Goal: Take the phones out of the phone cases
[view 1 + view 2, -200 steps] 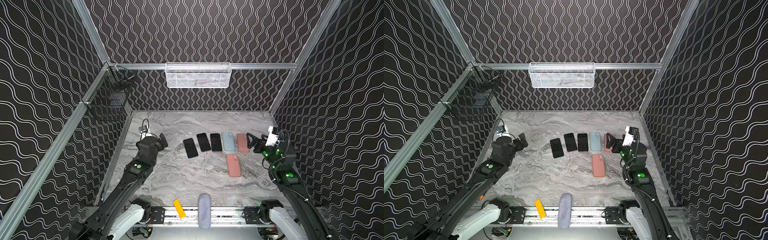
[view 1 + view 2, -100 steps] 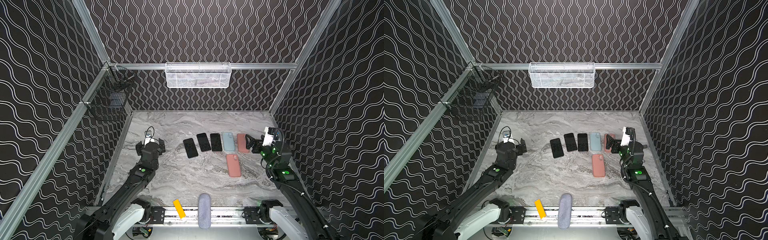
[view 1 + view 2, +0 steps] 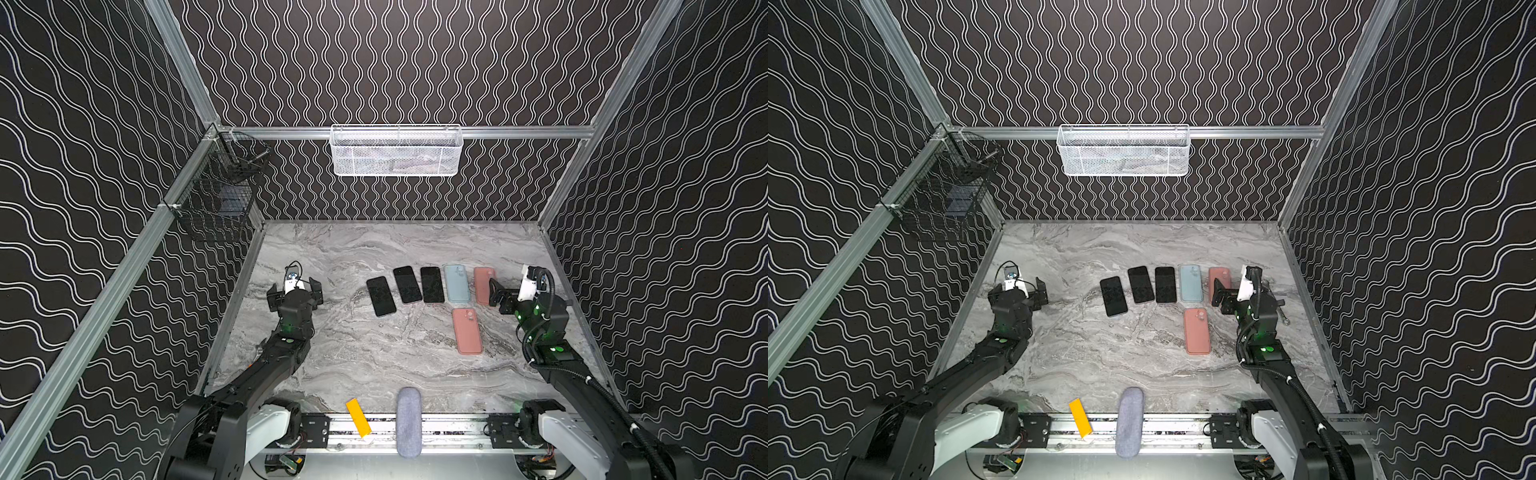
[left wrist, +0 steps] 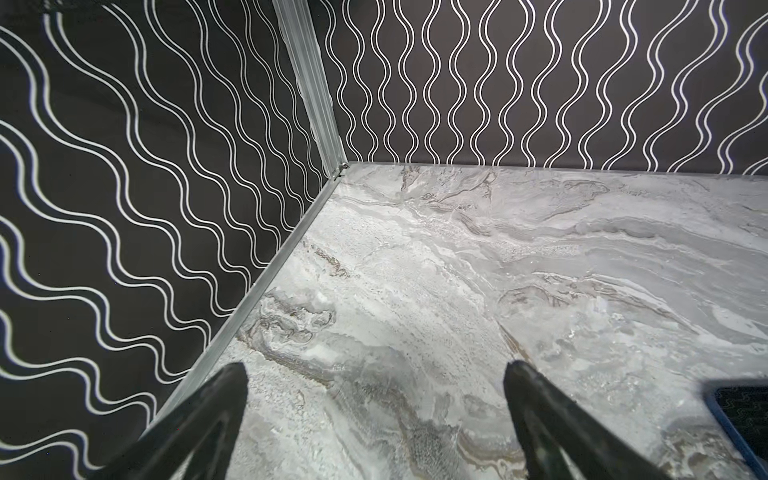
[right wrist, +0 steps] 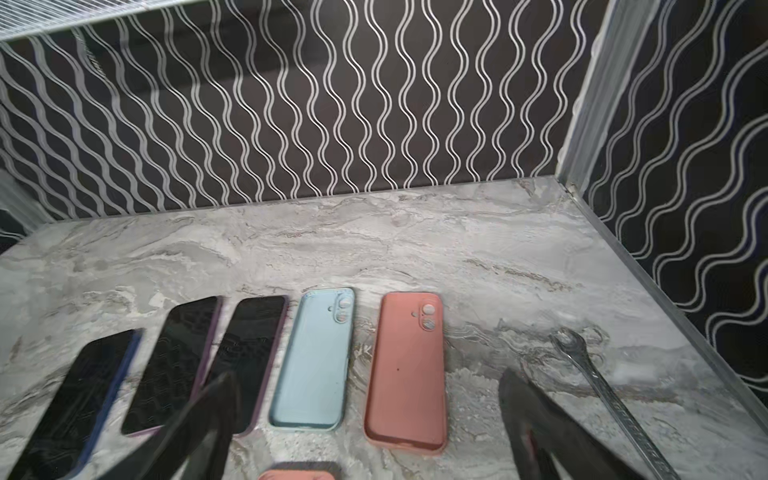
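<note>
Three dark-screened phones lie in a row in both top views. The left one (image 3: 380,296) has a blue rim (image 5: 83,399); the other two (image 3: 407,284) (image 3: 432,284) have purple rims. Beside them lie an empty light blue case (image 5: 311,361) and an empty salmon case (image 5: 409,365). Nearer the front, a salmon phone case (image 3: 467,331) lies back-up; whether a phone is inside is hidden. My right gripper (image 3: 498,297) (image 5: 368,384) hangs open just right of the empty salmon case. My left gripper (image 3: 294,293) (image 4: 374,370) is open over bare marble at the left, facing the back wall.
A metal wrench (image 5: 602,386) lies by the right wall, next to my right gripper. A white mesh basket (image 3: 397,151) hangs on the back wall and a black wire basket (image 3: 220,199) on the left wall. A yellow block (image 3: 358,417) and a grey roll (image 3: 408,422) sit at the front rail.
My left gripper has swung away from the phones, leftward, and now faces the back wall. My right gripper has shifted slightly toward the front beside the salmon case. Both stay open.
</note>
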